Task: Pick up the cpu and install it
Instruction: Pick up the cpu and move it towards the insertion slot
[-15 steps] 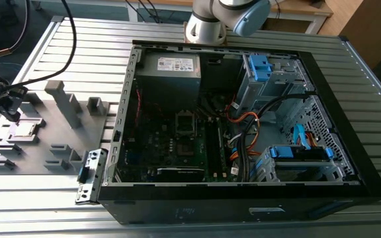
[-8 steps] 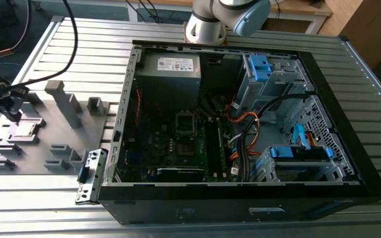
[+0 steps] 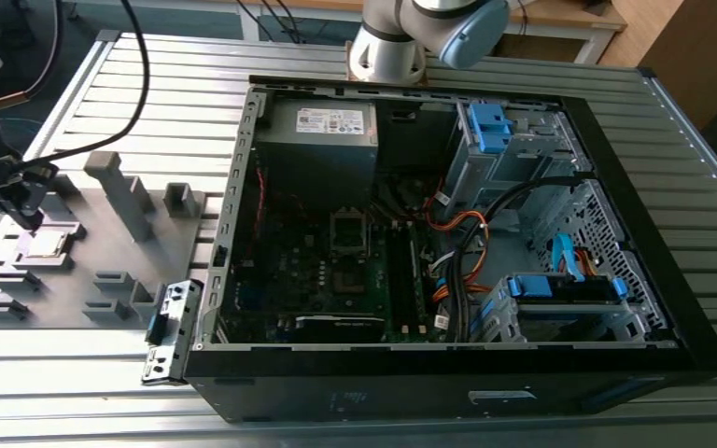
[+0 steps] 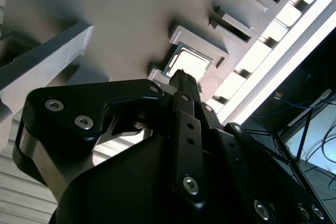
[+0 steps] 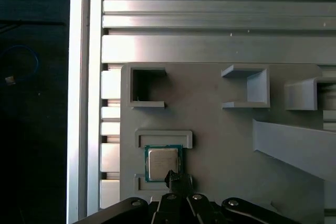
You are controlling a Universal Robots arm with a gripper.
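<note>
Hand clenched & empty, tip right by edge of cpu, w/ cpu lying in grey tray recess.

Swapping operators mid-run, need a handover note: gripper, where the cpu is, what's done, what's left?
Gripper: over the grey tray, tip close to the cpu's edge; contact can't be told.
Cpu: lying flat in its holder on the tray, outside the computer case, on the exterior view's left.
Done: gripper is lined up at the cpu.
Left: cpu not yet lifted, not yet installed in the case.
</note>
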